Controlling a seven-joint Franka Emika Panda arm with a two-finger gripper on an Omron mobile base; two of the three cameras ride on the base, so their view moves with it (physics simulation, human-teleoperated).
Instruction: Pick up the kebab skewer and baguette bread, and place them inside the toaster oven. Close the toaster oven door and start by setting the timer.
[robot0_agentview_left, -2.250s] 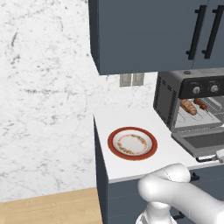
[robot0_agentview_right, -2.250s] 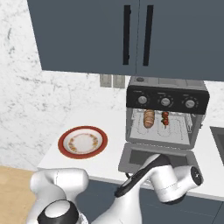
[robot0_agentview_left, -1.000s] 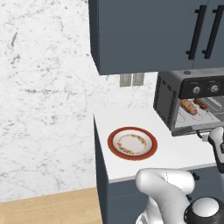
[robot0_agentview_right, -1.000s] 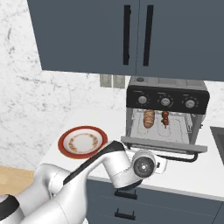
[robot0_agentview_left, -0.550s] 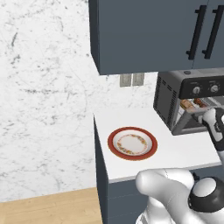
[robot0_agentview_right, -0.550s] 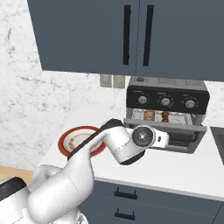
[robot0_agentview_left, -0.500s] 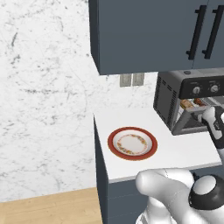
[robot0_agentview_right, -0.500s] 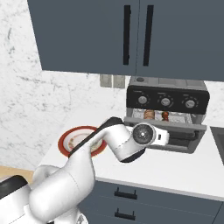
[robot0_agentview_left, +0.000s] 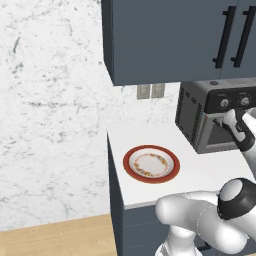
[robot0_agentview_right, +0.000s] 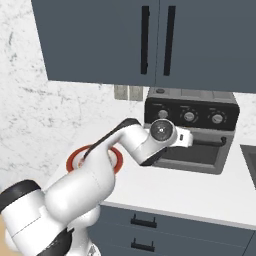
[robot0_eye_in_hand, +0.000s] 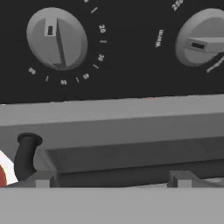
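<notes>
The gripper (robot0_agentview_right: 189, 137) stands with its jaws spread wide and nothing between them. In the hand view the two finger tips (robot0_eye_in_hand: 43, 178) rise at the bottom edge, well apart, directly in front of the dark door handle (robot0_eye_in_hand: 131, 173), which runs crosswise between and behind them. Whether the tips touch the handle cannot be told.

The toaster oven door (robot0_agentview_right: 192, 154) is shut, upright against the front of the toaster oven (robot0_agentview_right: 192, 127). In the right base view the gripper sits at the upper left of the door, just below the knob panel and at the left end of the handle. In the left base view the gripper (robot0_agentview_left: 239, 131) is pressed close to the oven's front face, just under the knobs.

Above the handle in the hand view, a grey frame strip separates the door from the black control panel. Two grey knobs are visible there: the timer knob (robot0_eye_in_hand: 57, 38) at the left, ringed by minute marks, and a second knob (robot0_eye_in_hand: 202, 38) at the right, beside temperature markings.

The kebab skewer and the baguette bread cannot be made out behind the closed door.

The oven rests on the white counter (robot0_agentview_left: 200, 172). A red-rimmed plate (robot0_agentview_left: 151, 164) lies on the counter to the oven's left, well apart from the gripper. Dark grey wall cabinets (robot0_agentview_right: 140, 40) hang above.
</notes>
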